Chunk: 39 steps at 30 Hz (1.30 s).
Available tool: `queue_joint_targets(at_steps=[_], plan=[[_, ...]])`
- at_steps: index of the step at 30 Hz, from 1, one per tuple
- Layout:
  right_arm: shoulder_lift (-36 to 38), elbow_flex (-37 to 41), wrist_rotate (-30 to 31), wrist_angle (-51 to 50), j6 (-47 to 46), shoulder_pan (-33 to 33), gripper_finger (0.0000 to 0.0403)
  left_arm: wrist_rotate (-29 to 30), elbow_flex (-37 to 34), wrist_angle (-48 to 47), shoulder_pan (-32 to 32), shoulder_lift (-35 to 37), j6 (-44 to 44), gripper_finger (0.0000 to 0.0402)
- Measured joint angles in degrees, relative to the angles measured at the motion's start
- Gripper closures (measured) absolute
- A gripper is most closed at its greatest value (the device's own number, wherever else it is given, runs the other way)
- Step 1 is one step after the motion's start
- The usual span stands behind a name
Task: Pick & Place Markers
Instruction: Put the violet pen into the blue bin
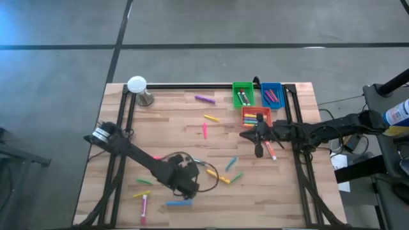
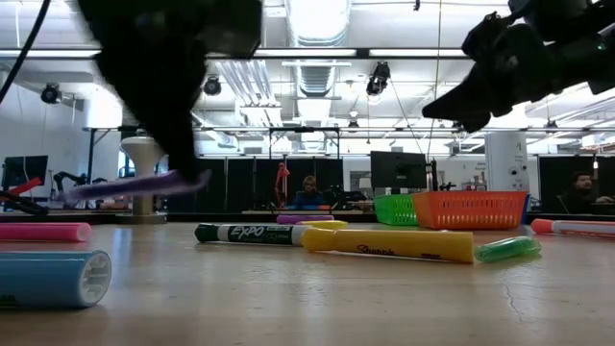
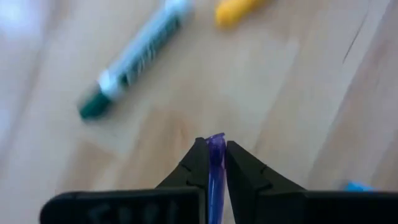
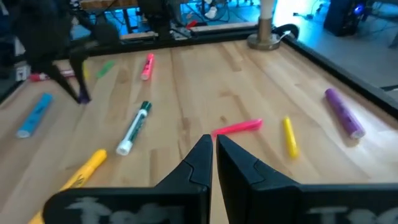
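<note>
"EXPO" on the green-capped marker [image 2: 258,234]

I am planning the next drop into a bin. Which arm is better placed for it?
Left. The left gripper is shut on a purple marker, while the right gripper holds nothing, though it hangs nearer the bins.

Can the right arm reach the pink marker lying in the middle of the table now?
Probably yes. The right tool is shut and holds nothing, and bare table lies between it and the pink marker. It must open first.

blurred: purple marker [image 2: 135,185] in low view | cut off: blue marker [image 2: 53,279] at edge
</note>
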State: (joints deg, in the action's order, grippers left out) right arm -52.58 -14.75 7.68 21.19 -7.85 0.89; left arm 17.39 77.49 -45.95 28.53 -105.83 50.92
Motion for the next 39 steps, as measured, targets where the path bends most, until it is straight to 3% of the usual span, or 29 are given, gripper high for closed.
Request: queue_joint_targets(at_steps=[3, 7, 13, 18, 25, 39], plan=[[0.0, 0.3, 2.4, 0.0, -1.7, 0.9, 0.0385, 1.4, -4.1, 10.3, -2.6, 4.1, -7.0, 0.0374], [-0.4, 0.7, 4.4, 0.5, -4.3, 1.0, 0.0380, -0.4, -14.0, 33.7, -8.6, 9.4, -19.5, 0.0374], [-5.7, 0.9, 4.3, 8.9, -7.6, 1.0, 0.0336, -11.6, -29.0, 75.3, -21.7, 12.9, -33.6, 0.0375], [-13.7, 0.8, 4.1, 24.3, -8.8, 1.0, 0.0294, -21.5, -34.8, 98.6, -31.9, 12.8, -36.1, 0.0375], [-24.7, -4.0, 3.9, 36.8, -10.1, 0.2, 0.0253, -30.6, -35.9, 103.6, -37.6, 13.1, -37.7, 0.0376], [-38.4, -17.1, 1.0, 37.8, -8.1, -0.3, 0.0243, -31.5, -35.9, 105.5, -37.8, 13.2, -38.5, 0.0376]])
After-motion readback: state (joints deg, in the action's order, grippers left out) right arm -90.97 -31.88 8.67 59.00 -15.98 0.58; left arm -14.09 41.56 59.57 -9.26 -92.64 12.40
